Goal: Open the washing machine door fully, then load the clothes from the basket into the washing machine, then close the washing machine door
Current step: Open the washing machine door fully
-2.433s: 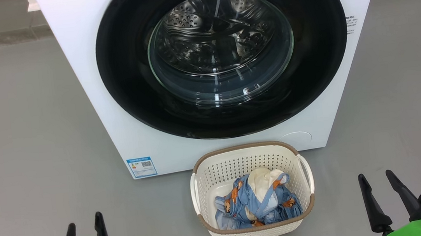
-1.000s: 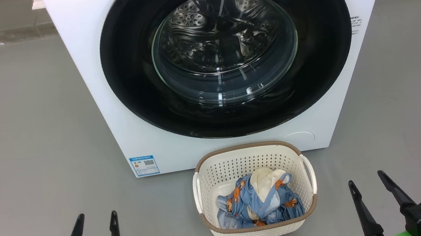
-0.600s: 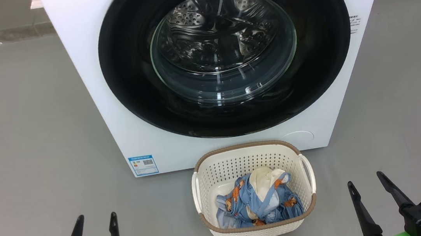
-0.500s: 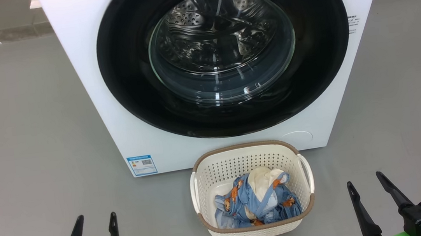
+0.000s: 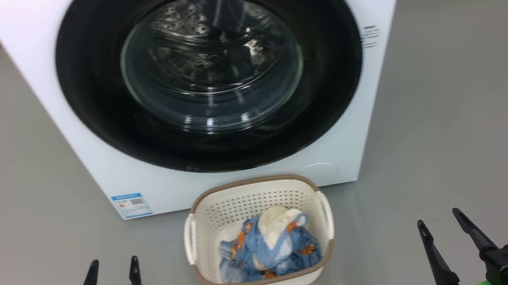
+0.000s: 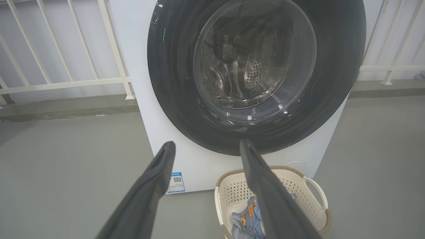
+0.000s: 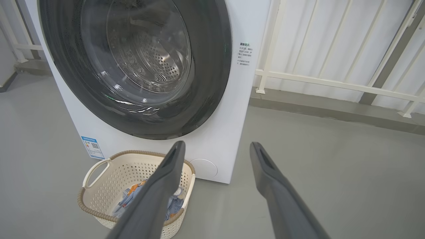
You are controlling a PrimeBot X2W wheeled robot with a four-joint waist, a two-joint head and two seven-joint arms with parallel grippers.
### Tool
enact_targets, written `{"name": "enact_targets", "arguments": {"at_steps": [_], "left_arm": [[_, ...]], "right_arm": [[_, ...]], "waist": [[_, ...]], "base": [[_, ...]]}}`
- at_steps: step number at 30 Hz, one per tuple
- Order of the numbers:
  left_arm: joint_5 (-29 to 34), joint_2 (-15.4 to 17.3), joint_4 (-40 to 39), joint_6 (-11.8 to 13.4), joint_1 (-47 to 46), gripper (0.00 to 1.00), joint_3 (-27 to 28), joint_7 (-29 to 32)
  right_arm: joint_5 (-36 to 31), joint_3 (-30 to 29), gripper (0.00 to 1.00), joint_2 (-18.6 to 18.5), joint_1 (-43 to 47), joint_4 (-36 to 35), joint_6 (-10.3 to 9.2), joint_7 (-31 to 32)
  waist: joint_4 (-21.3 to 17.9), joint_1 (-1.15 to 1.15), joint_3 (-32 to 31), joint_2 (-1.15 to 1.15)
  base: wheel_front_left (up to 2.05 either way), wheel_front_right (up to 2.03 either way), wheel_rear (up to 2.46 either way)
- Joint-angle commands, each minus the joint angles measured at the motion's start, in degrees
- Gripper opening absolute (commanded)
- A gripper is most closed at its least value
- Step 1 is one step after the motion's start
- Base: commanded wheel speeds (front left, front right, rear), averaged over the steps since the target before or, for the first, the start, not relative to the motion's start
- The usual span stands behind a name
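Looking from the head: you are facing the washing machine [image 5: 96, 173]; the washing machine door [image 5: 211, 71] is appearing shut against its front.
Basket, head view: the basket [image 5: 251, 182] is standing on the floor [image 5: 24, 162] just in front of the machine, below the door. The clothes [image 5: 270, 249] are lying bundled inside it.
Grippers, head view: you are holding the left gripper [image 5: 114, 263] and the right gripper [image 5: 439, 220] low, on either side of the basket and well apart from it. Both are spread wide and gripping nothing.
Left wrist view: its fingers are pointing toward the door's lower rim, well short of it.
Right wrist view: its fingers are framing the machine's lower corner, with the basket lying off to one side.
Risk, door: the glossy rim is showing no handle. A shallow hook on its edge is likely to slip off.
Risk, swing: an arm sweeping low is risking a knock to the basket.
Risk, clothes: thin blue strips are trailing loose. Pinching one strand is likely to leave the rest behind.
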Motion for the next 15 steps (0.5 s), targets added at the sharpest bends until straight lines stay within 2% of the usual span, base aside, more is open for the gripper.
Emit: {"name": "enact_targets", "arguments": {"at_steps": [1,8,15], "left_arm": [[-0.45,0.54,-1.51,-0.14,-1.0,1.0,1.97,-0.38],[-1.42,0.54,-2.22,0.38,-1.23,1.0,2.25,-0.38],[-1.69,0.54,-1.98,0.42,-1.26,1.0,2.13,-0.38]], "right_arm": [[0.17,1.44,1.0,-0.58,-0.67,-1.29,0.1,-0.69],[0.15,1.47,1.0,-0.55,-0.76,-1.13,0.1,-0.69],[0.23,1.42,1.0,-0.54,-0.86,-1.0,0.1,-0.69]], "waist": [[-0.02,0.0,0.01,0.0],[-0.23,0.0,0.22,0.0],[-0.29,0.0,0.08,0.0]], "base": [[1.23,1.23,-2.46],[1.07,1.07,-2.13],[0.53,0.53,-1.05]]}}
